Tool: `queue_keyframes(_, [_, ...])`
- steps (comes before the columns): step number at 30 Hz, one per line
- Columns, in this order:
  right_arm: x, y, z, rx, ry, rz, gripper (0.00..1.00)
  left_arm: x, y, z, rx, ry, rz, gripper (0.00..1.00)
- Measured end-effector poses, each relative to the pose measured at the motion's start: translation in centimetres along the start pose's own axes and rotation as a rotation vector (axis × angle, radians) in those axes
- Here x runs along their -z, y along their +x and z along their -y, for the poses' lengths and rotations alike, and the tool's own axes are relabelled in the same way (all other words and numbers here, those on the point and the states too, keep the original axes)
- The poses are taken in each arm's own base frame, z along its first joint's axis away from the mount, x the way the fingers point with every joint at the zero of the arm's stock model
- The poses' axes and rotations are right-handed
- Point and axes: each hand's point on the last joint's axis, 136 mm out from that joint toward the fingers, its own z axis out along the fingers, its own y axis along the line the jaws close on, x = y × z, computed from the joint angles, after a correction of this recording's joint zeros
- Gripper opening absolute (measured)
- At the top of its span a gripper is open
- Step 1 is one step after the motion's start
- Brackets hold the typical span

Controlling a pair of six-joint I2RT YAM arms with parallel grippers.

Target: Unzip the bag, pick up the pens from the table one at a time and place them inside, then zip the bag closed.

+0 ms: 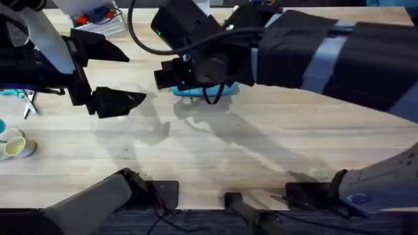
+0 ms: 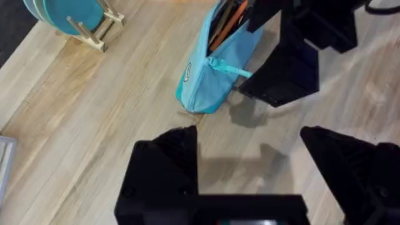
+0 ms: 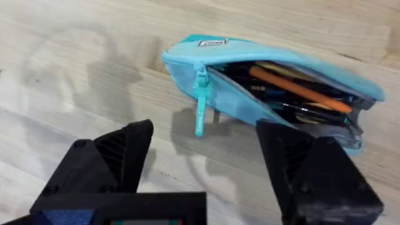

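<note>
The light blue bag (image 3: pixel 219 47) lies on the table (image 1: pixel 261 143) with its zipper open and the pull tab (image 3: pixel 200 109) hanging at one end. An orange pen (image 3: pixel 300 87) lies inside among other thin, darker sticks. My right gripper (image 3: pixel 205 128) hovers open just above the bag's zipper-pull end, touching nothing. In the overhead view the right arm reaches across to the bag (image 1: pixel 202 91) at the table's middle back. My left gripper (image 2: pixel 247 134) is open and empty, a short way left of the bag (image 2: pixel 212 75), and it faces the bag.
A round teal disc on a wooden stand (image 2: pixel 69 12) sits beyond the bag. Scissors (image 1: pixel 26 101) and small cups (image 1: pixel 16 147) lie at the left edge. Some clutter (image 1: pixel 98 19) is at the back left. Bare wood spreads across the front and right.
</note>
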Motion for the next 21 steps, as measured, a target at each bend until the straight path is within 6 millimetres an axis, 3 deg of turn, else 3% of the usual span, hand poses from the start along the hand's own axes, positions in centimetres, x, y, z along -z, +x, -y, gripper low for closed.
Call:
queue_keyframes(10, [-2.2,0.8,0.1,0.007,0.021,-0.026,0.996,0.0,0.0,0.0,0.000,0.000,0.000,0.995])
queue_keyframes(21, [-2.4,0.2,-0.5,0.000,0.002,0.002,0.996,0.0,0.0,0.0,0.000,0.000,0.000,0.995])
